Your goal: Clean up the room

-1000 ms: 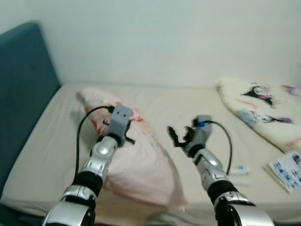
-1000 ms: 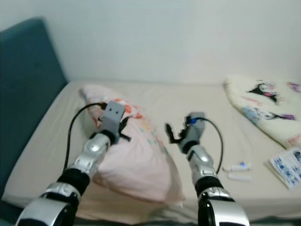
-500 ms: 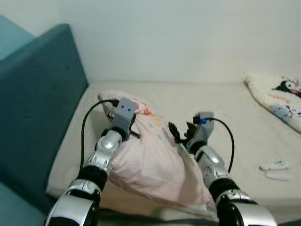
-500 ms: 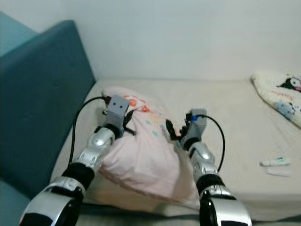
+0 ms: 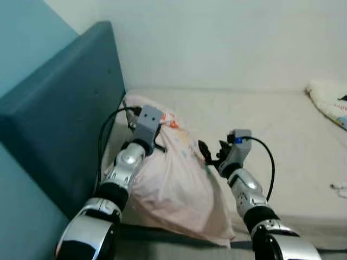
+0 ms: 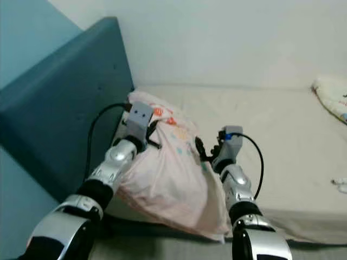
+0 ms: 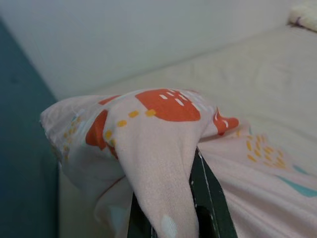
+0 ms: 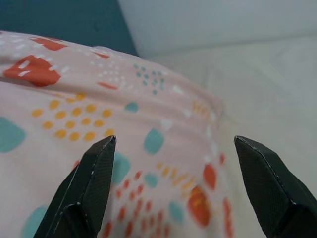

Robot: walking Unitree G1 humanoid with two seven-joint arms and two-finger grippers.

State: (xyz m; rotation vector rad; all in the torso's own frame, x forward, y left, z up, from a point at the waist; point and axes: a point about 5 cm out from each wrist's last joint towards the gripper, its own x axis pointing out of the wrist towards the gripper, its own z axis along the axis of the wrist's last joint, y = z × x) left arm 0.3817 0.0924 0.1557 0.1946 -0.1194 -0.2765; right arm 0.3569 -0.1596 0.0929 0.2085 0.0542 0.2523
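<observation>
A pale pink pillow (image 5: 173,179) with red, yellow and teal prints hangs from my left gripper over the beige bed (image 5: 282,130), close against the teal headboard (image 5: 70,124). My left gripper (image 5: 153,142) is shut on a bunched fold at the pillow's top; the wrist view has cloth (image 7: 158,148) wrapped over its fingers (image 7: 208,198). My right gripper (image 5: 212,156) stands open at the pillow's right side, its fingertips (image 8: 96,168) spread just above the printed fabric (image 8: 99,124).
A cream blanket with cartoon prints (image 5: 328,103) lies at the bed's far right. A small white item (image 5: 340,187) rests near the right edge. The white wall (image 5: 227,43) runs behind the bed. The bed's front edge (image 5: 303,225) is close below my arms.
The view has swung left, bringing the headboard in and pushing the blanket off to the right. The pillow, held by my left gripper, now hangs nearer the headboard.
</observation>
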